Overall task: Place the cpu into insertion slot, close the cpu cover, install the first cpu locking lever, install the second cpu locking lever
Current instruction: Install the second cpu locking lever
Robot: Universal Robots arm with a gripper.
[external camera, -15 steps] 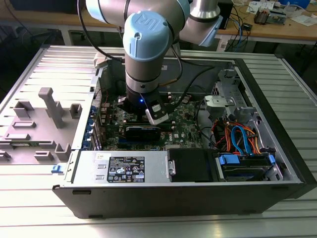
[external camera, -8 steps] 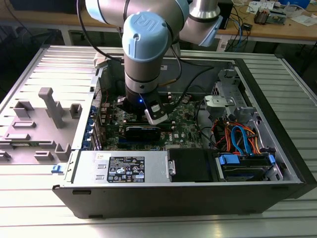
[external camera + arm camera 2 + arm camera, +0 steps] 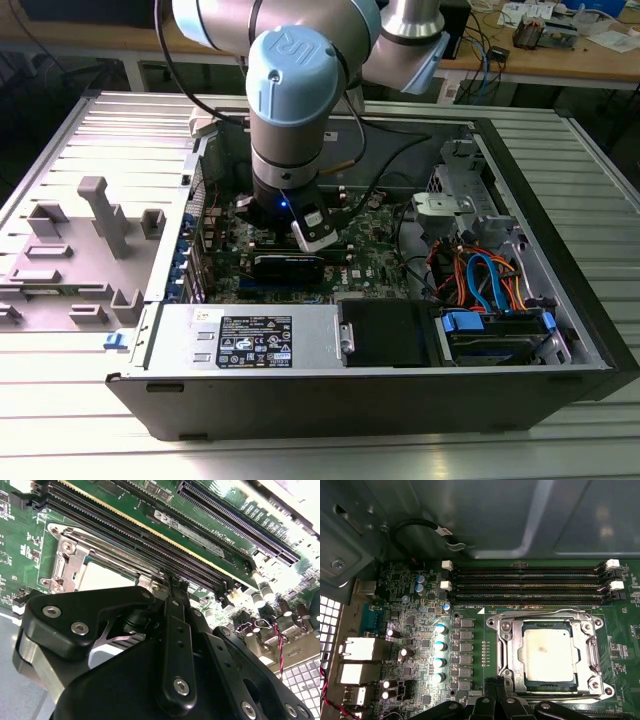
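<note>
The cpu (image 3: 547, 652) already sits in the insertion slot (image 3: 520, 677), its dull silver top showing through the big square cutout of the cpu cover (image 3: 582, 630), which lies flat over it, so the first two steps look done. A thin wire lever (image 3: 535, 614) runs along the socket's edge nearest the memory slots (image 3: 525, 582) and seems latched down; whether the lever on the opposite edge is seated cannot be told, because the gripper (image 3: 495, 700) covers that side. In the second wrist view the gripper (image 3: 172, 587) has its fingertips (image 3: 176, 584) drawn close together right at the socket's rim (whether they pinch a lever or merely press on one is hidden by the black linkage). In the exterior view the arm (image 3: 290, 110) hangs over the motherboard (image 3: 385, 250), masking the socket.
</note>
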